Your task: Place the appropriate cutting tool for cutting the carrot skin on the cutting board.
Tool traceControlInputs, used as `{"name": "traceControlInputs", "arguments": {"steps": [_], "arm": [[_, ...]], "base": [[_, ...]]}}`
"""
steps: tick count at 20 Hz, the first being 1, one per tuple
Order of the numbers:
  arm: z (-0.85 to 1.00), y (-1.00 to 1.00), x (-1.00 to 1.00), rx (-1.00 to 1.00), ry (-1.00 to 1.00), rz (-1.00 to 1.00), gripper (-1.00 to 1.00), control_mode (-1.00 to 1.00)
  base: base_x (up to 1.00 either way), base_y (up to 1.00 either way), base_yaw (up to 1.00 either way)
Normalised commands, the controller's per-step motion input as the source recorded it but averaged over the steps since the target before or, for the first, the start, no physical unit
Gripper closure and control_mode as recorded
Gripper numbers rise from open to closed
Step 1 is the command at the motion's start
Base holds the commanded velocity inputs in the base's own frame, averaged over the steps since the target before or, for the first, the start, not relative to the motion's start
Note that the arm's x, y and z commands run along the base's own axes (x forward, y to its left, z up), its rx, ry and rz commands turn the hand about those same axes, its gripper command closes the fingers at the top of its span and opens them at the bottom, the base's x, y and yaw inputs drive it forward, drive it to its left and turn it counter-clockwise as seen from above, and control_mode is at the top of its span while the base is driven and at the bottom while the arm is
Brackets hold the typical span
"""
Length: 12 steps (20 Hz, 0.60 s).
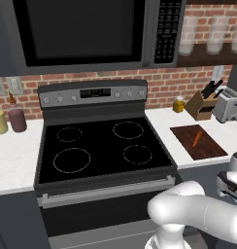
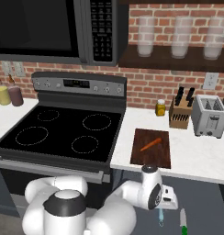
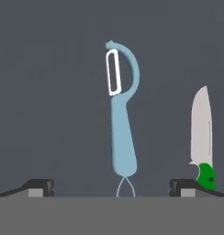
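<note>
Light-blue peeler (image 3: 122, 133) flat on dark grey surface, between pincer (image 3: 112, 187) fingertips, untouched. Green-handled knife (image 3: 202, 142) just beside it, apart. Pincer wide open, holding nothing. Carrot (image 2: 151, 144) lies on cutting board (image 2: 151, 157), on white bench (image 2: 196, 158) beside stovetop (image 2: 58, 133).

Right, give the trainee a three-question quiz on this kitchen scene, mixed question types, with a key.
1. True or false: the carrot lies on the cutting board.
2. Which tool lies centred between the open fingers in the hand view? A) peeler B) green-handled knife C) toaster
3. Fill in: the knife block stands between the yellow jar and the ____.

Key: 1 true; 2 A; 3 toaster.
</note>
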Motion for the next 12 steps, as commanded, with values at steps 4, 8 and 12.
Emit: {"name": "traceControlInputs", "arguments": {"steps": [4, 8, 12], "arm": [[-0.17, 0.00, 0.04, -0.07, 0.01, 0.00, -1.00, -1.00], [-0.06, -0.10, 0.03, -0.04, 0.02, 0.00, -1.00, -1.00], [-0.13, -0.18, 0.08, -0.03, 0.04, 0.00, -1.00, -1.00]], "base": [[0.00, 0.00, 0.00], [0.00, 0.00, 0.00], [0.00, 0.00, 0.00]]}}
